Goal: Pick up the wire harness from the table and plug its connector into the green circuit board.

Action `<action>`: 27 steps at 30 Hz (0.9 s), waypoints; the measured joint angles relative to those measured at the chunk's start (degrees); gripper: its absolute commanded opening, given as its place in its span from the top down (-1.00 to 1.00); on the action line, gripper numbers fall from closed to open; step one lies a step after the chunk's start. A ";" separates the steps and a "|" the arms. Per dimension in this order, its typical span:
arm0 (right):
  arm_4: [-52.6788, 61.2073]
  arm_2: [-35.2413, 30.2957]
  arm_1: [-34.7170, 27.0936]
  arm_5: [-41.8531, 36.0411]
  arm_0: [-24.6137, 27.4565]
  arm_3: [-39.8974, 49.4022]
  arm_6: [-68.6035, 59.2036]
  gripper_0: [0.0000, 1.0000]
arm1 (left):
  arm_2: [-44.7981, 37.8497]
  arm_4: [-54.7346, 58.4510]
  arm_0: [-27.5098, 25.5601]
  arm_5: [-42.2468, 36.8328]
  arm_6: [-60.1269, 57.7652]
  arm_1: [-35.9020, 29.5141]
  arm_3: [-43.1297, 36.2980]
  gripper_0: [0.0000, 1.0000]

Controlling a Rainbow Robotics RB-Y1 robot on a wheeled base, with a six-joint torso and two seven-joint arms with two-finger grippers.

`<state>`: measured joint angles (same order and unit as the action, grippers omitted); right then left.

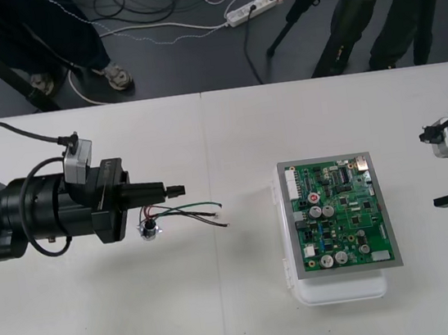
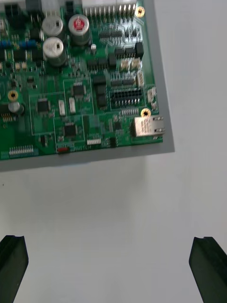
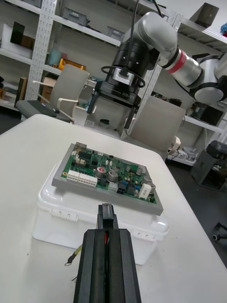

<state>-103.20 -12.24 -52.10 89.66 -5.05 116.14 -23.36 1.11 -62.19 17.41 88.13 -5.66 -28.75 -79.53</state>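
While our left gripper (image 1: 163, 190) clamps the plug (image 3: 107, 211), trailing wires (image 1: 201, 212) and socket (image 1: 149, 230) may skew it at the circuit board (image 1: 342, 214); our right gripper (image 1: 435, 169) is moving, open.

A plain light table (image 1: 103, 315) — beyond its far edge, dark floor (image 1: 186, 65) with loose cables (image 1: 158, 29) and a power strip (image 1: 252, 7).
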 measured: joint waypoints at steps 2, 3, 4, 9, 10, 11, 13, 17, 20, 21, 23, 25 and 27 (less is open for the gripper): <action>-1.72 1.45 -0.62 0.00 0.00 0.00 0.00 -1.00 | 0.75 0.00 0.00 0.00 2.06 -0.01 1.43 1.00; -2.67 2.36 -0.89 0.00 0.00 0.00 0.00 -1.00 | 1.21 0.00 0.00 0.00 3.39 -0.01 2.09 1.00; -3.62 3.30 -1.11 0.00 0.00 0.01 0.00 -1.00 | 1.72 0.00 0.01 0.00 4.88 -0.01 2.77 1.00; -7.76 7.79 -1.44 0.00 -0.01 0.01 0.00 -1.00 | 3.99 0.00 0.01 0.00 12.53 -0.03 5.10 1.00; -8.59 8.49 -1.44 0.00 -0.01 0.02 0.00 -1.00 | 4.38 0.00 0.01 0.00 13.52 -0.03 5.35 1.00; -9.47 9.20 -1.44 0.00 -0.01 0.02 0.00 -1.00 | 4.78 0.00 0.01 0.00 14.28 -0.04 5.61 1.00; -11.31 10.47 -1.44 0.00 -0.02 0.02 0.00 -1.00 | 5.55 0.00 0.01 0.00 14.74 -0.05 6.09 1.00; -14.74 11.85 -0.76 0.00 -0.03 0.03 -0.01 -1.00 | 6.89 0.00 0.02 0.00 14.85 -0.07 7.25 1.00; -17.18 11.95 0.65 0.00 -0.03 0.09 -0.01 -1.00 | 7.88 0.00 0.02 0.00 15.47 -0.07 8.38 1.00; -17.82 11.96 1.20 0.00 -0.03 0.16 -0.01 -1.00 | 8.26 0.00 0.02 0.00 15.68 -0.07 8.63 1.00; -19.27 12.11 2.19 0.00 -0.03 0.56 -0.01 -1.00 | 9.02 0.00 0.03 0.00 16.24 -0.07 9.08 1.00; -20.74 12.44 3.03 0.00 -0.03 1.17 -0.02 -1.00 | 9.68 0.00 0.05 0.00 17.17 -0.07 9.54 1.00; -21.97 12.93 3.63 0.00 -0.04 1.95 -0.04 -1.00 | 10.31 0.00 0.05 0.00 18.24 -0.07 9.96 1.00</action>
<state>-125.17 0.69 -48.47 89.66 -5.09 118.08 -23.40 11.42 -62.19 17.46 88.13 12.58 -28.82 -69.57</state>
